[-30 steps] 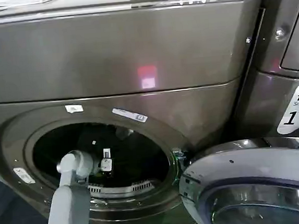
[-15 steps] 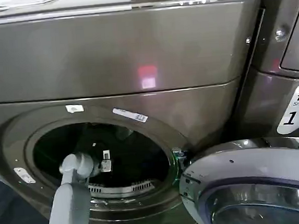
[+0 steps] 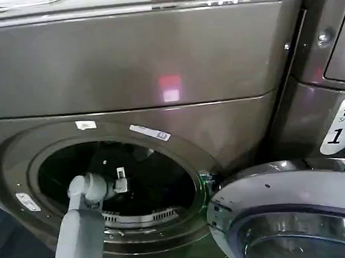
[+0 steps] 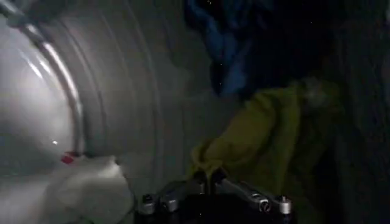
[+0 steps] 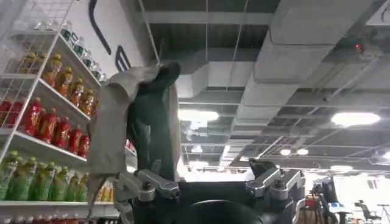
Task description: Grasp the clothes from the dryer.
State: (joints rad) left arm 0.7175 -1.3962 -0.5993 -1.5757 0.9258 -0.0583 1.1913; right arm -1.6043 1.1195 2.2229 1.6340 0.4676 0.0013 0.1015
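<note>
Left gripper point(image 4: 213, 182) edges deeper into dryer point(image 3: 125, 67) drum; fingers point(image 4: 253, 196) pinch yellow-green cloth point(image 4: 268, 140). Soft, light fabric; bunched edge best. Right gripper point(image 5: 210, 182) is open and empty, grey cloth point(image 5: 131, 122) beyond it.

The dryer door point(image 3: 295, 215) runs off the head view's lower right edge. Deep in the drum, a dark blue cloth point(image 4: 222, 45) fades into shadow (its outline cannot be made out).
</note>
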